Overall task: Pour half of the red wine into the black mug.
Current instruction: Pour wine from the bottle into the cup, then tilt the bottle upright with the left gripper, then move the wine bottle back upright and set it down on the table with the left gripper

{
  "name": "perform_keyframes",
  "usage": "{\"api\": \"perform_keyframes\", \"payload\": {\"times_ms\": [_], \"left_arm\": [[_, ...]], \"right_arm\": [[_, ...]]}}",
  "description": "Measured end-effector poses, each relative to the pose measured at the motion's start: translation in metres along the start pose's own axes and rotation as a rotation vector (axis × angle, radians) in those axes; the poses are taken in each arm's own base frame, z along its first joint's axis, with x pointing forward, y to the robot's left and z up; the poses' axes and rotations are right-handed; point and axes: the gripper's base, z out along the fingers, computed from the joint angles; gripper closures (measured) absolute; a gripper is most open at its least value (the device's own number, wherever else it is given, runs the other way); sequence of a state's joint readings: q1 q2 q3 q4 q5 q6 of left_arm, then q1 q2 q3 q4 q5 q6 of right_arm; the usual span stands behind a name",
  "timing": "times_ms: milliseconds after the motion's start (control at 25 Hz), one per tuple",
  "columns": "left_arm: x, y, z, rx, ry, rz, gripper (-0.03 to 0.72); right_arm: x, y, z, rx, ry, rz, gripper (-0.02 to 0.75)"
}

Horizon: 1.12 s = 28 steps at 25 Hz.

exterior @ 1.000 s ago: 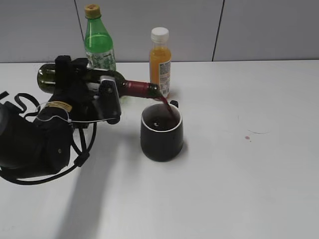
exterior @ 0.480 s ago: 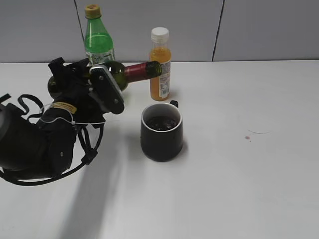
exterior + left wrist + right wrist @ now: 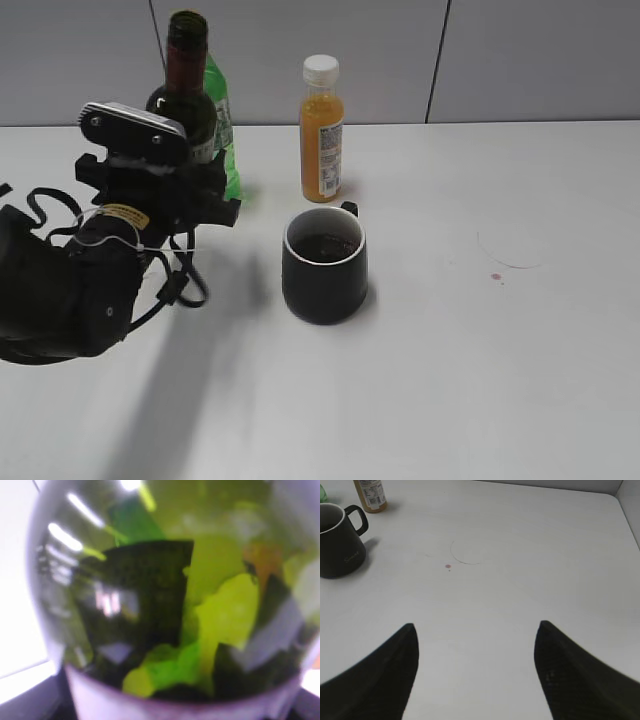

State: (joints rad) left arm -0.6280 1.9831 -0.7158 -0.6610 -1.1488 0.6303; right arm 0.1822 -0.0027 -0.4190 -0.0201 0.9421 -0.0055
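Observation:
My left gripper (image 3: 172,165) is shut on the dark-green wine bottle (image 3: 186,60) and holds it upright at the left of the table, open mouth up, maroon foil on the neck. In the left wrist view the bottle's glass (image 3: 160,605) fills the frame, blurred; the jaws show dark at the two bottom corners. The black mug (image 3: 323,265) stands to the right of the bottle, with dark red wine inside its white rim. It also shows in the right wrist view (image 3: 337,542). My right gripper (image 3: 476,630) is open and empty over bare table, far right of the mug.
An orange juice bottle (image 3: 322,130) stands just behind the mug. A bright green plastic bottle (image 3: 226,140) is partly hidden behind the wine bottle. A small red drop (image 3: 448,566) and a faint ring mark the white table (image 3: 480,350).
The wine bottle went from tipped and pouring over the mug to upright. My left gripper swung it back to the left, away from the mug. The pouring has stopped.

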Motion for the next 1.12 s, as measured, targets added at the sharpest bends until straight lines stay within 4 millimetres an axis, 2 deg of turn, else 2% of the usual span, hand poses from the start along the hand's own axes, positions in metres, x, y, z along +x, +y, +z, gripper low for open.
{"api": "perform_keyframes", "payload": {"times_ms": [120, 240, 440, 640, 760, 960, 1120], "left_arm": [[0.009, 0.008, 0.0, 0.058, -0.013, -0.163, 0.153], [0.025, 0.023, -0.002, 0.128, 0.012, -0.295, 0.153], [0.046, 0.055, 0.002, 0.216, 0.037, -0.373, 0.153], [0.06, 0.087, 0.007, 0.314, 0.018, -0.317, 0.153], [0.066, 0.1, 0.006, 0.382, 0.008, -0.268, 0.153], [0.07, 0.105, 0.003, 0.469, -0.008, -0.214, 0.153], [0.07, 0.102, 0.011, 0.508, -0.029, -0.193, 0.153]], "right_arm": [[0.0, 0.0, 0.0, 0.0, 0.0, 0.0, 0.189], [0.0, 0.0, 0.0, 0.0, 0.0, 0.0, 0.189], [0.0, 0.0, 0.0, 0.0, 0.0, 0.0, 0.189], [0.0, 0.0, 0.0, 0.0, 0.0, 0.0, 0.19], [0.0, 0.0, 0.0, 0.0, 0.0, 0.0, 0.19], [0.0, 0.0, 0.0, -0.001, 0.0, 0.001, 0.189], [0.0, 0.0, 0.0, -0.001, 0.0, 0.001, 0.189]]}}
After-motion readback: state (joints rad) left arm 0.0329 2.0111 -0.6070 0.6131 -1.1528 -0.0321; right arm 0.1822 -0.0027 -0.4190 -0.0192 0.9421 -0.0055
